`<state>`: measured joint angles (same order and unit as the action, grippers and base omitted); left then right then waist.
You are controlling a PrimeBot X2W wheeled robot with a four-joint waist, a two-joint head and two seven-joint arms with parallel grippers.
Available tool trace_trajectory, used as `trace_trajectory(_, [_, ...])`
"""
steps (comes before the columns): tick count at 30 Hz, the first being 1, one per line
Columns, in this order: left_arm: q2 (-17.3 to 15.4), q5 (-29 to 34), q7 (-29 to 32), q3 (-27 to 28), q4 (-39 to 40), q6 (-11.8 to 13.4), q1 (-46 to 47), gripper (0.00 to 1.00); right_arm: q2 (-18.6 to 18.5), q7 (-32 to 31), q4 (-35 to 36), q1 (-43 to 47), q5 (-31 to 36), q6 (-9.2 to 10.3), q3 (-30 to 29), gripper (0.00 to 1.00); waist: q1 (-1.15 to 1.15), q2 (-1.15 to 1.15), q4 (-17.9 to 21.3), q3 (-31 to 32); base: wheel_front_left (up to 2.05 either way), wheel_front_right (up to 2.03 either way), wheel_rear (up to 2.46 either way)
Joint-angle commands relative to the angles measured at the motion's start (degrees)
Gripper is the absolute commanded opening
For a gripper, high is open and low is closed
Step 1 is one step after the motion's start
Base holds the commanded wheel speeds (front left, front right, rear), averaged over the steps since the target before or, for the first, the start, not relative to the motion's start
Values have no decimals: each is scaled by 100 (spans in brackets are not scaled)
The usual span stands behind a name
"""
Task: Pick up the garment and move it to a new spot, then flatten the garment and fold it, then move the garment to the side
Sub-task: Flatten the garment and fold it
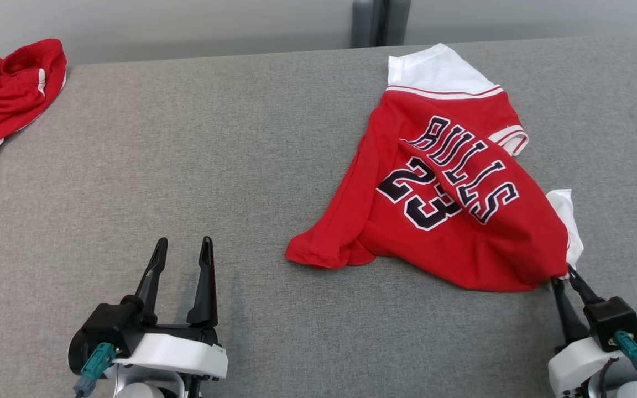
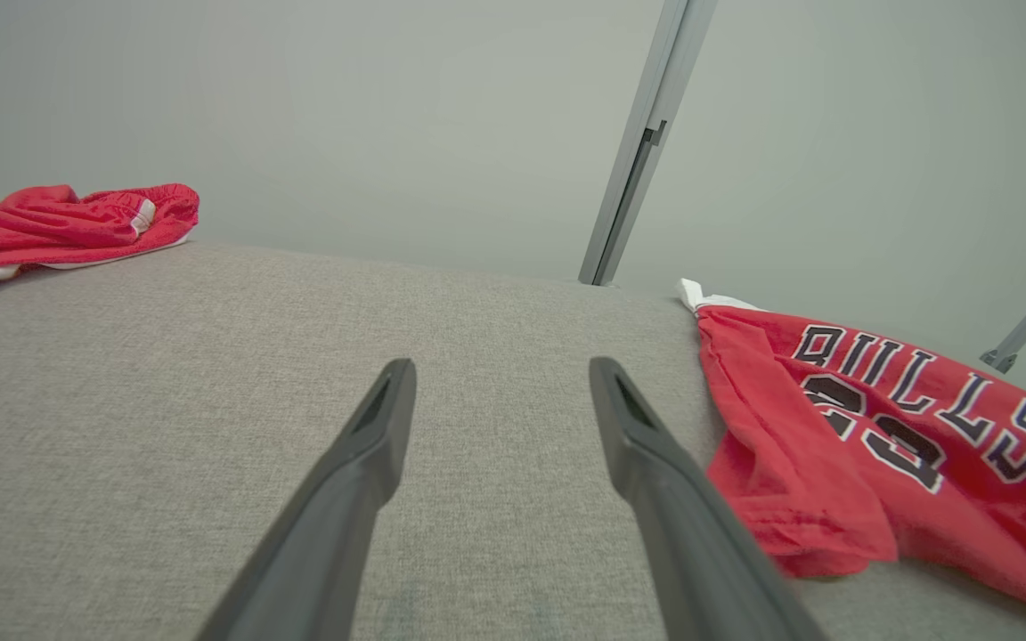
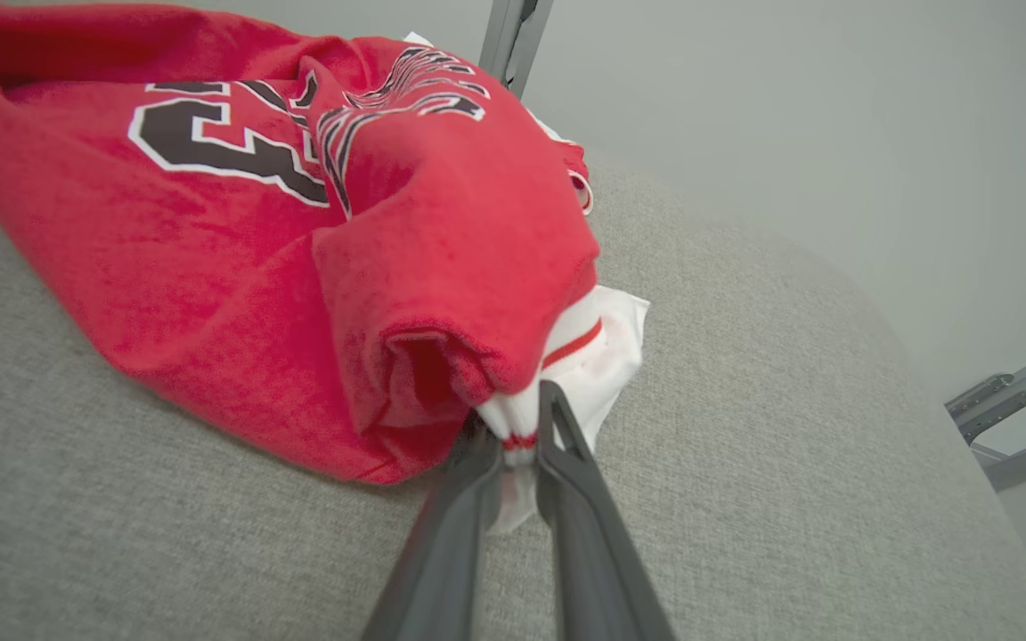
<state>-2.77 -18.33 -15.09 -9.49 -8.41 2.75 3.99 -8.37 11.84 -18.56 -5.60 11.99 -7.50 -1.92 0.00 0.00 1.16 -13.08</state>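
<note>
- Garment [image 1: 462,243], a red jersey with white sleeves and the print "BULLS 23": lay half crumpled on the right part of the grey padded surface [image 1: 186,138], lettering up.
- In the head view: seen whole, one white sleeve at the far edge, another white piece at the near right corner.
- In the right wrist view: showed from close up the right gripper [image 3: 519,432] with fingers clamped on a white hem with a red stripe, just under a rolled red fold.
- In the left wrist view: gave the bunched left edge of the garment from low and from the side.
- Left gripper [image 1: 183,241]: hovered low at the near left, fingers wide apart and empty, pointed to the far edge, well apart from the garment.
- Right arm: came in from the lower right, fingers slanted up to the near right corner of the garment.
- Second red cloth [image 1: 9,88]: lay bunched at the far left corner.
</note>
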Motion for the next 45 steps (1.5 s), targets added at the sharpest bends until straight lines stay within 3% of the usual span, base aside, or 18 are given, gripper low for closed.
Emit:
trace_trajectory(1, [-21,27,-12,10,15,-8,43,100,26,75,-61,17,-55,1,4,94,0,0,51,16,0,0,0])
trace_trajectory(2, [-23,31,-12,12,11,-11,39,100,31,97,-86,25,-88,1,20,100,0,0,68,26,0,0,0])
trace_trajectory(6, [-22,31,-11,51,-17,-13,10,100,4,189,1,61,-268,1,63,100,0,0,144,96,0,0,0])
trace_trajectory(14, [-22,-10,-11,32,-32,-16,-102,100,-43,281,878,170,-611,1,97,100,0,0,185,275,0,0,0])
trace_trajectory(19, [-23,-41,-12,-49,-49,-18,-118,100,-63,216,1539,159,-687,1,333,100,0,0,68,370,0,0,0])
trace_trajectory(23, [-20,-64,-12,-93,-32,5,-139,100,-32,26,1606,22,-835,1,634,100,0,0,-72,405,0,0,0])
trace_trajectory(29, [-22,-118,-11,-210,-34,22,-112,100,1,-45,823,-551,-1016,0,1218,100,0,0,-417,382,0,0,0])
trace_trajectory(34, [-23,-188,-12,-320,-17,61,-41,100,-302,-168,-269,-1306,-583,1,1981,100,0,0,-777,318,0,0,0])
trace_trajectory(45, [-19,-331,-11,-406,45,131,8,100,-637,-220,-1849,-2378,-702,1,3352,100,0,0,-1353,155,0,0,0])
